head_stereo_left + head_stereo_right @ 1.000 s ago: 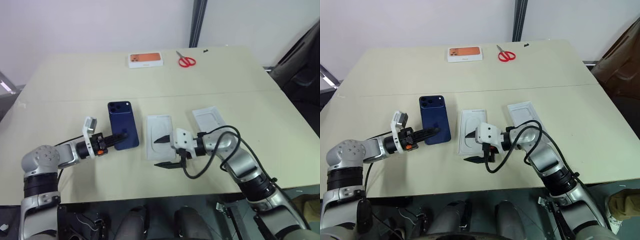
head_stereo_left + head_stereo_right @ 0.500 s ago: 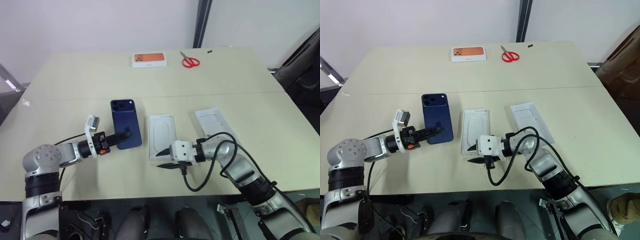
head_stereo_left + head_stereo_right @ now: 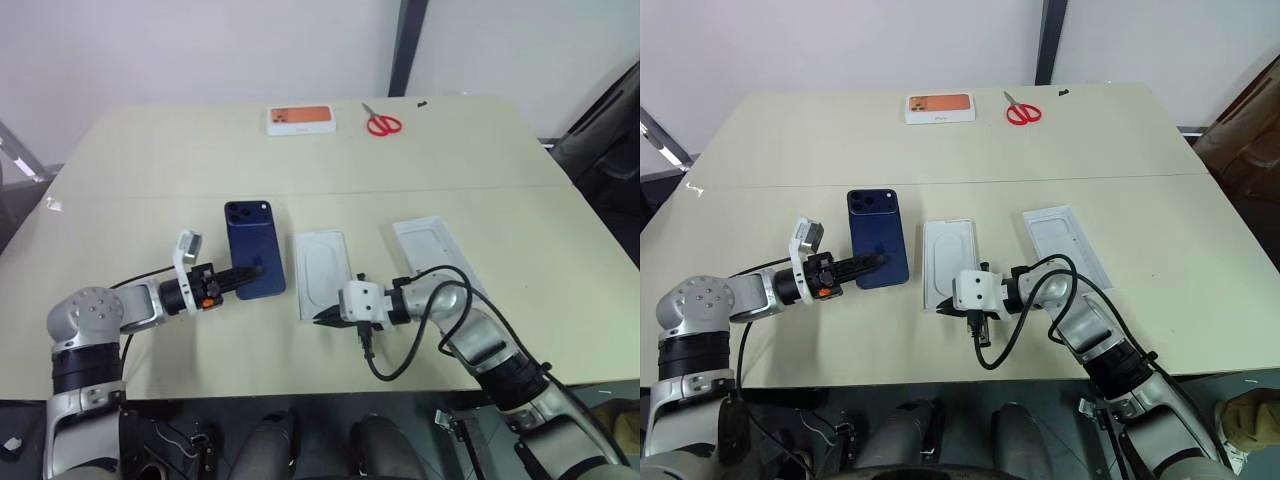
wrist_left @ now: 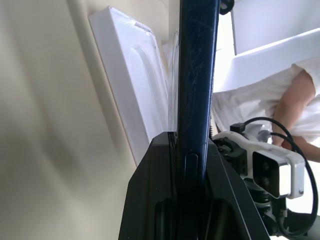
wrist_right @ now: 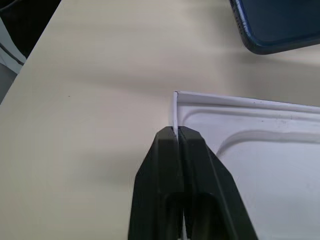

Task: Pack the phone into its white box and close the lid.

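Your left tool [image 3: 243,276] is clamped on the left edge of the phone [image 3: 253,248], which lies back-up on the counter [image 3: 150,170]; judge this a hold ready for lifting. Your right tool [image 5: 175,137] is pinched together on the thin wall at the near corner of the white insert with an oval recess [image 3: 325,271], probably to steady or shift it. The phone lies just beyond and left of that tool. A second white tray [image 3: 433,250] lies behind the right arm, which partly covers it. Red scissors [image 3: 382,123] and an orange-topped white box [image 3: 299,119] sit far ahead, clear of both tools.
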